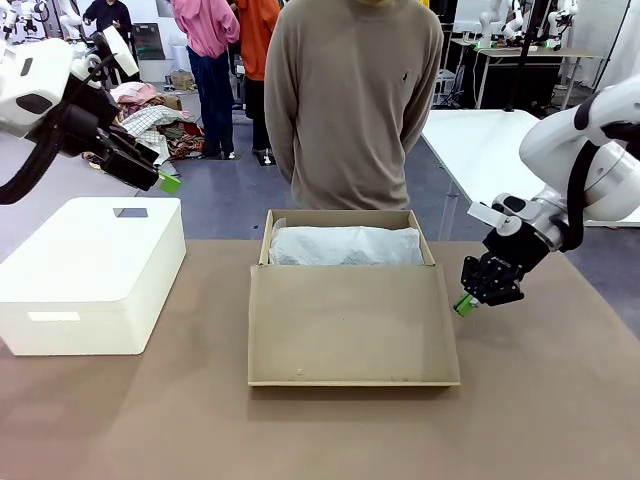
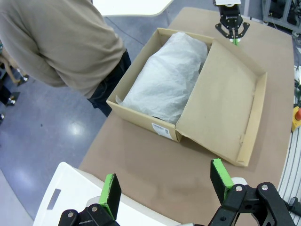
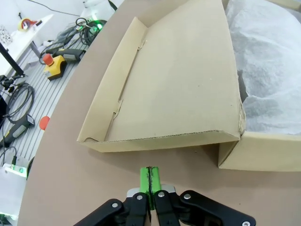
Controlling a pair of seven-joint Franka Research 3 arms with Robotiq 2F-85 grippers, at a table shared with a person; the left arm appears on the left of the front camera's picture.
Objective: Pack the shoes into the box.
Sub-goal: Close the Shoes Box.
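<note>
Cardboard box (image 2: 136,117) sits mid-tabletop near the far edge, lid (image 1: 350,325) lying open toward me, tissue (image 1: 345,246) inside. My right gripper (image 1: 464,305), fingers pressed together, hangs just beside the lid's right edge. My left gripper (image 2: 167,181), fingers apart, hovers above the white container (image 1: 90,270).

The brown counter (image 1: 320,430) lies bare along the bottom of the frame and at lower right. At centre, the tan cardboard shoebox (image 1: 345,215) stands open-topped and filled by crinkled white tissue paper (image 1: 345,245). Its flap lid (image 1: 350,325) lies flat in front. A white rounded plastic container (image 1: 90,275) blocks the left, and a person in a beige sweater (image 1: 350,100) stands close behind the box.
</note>
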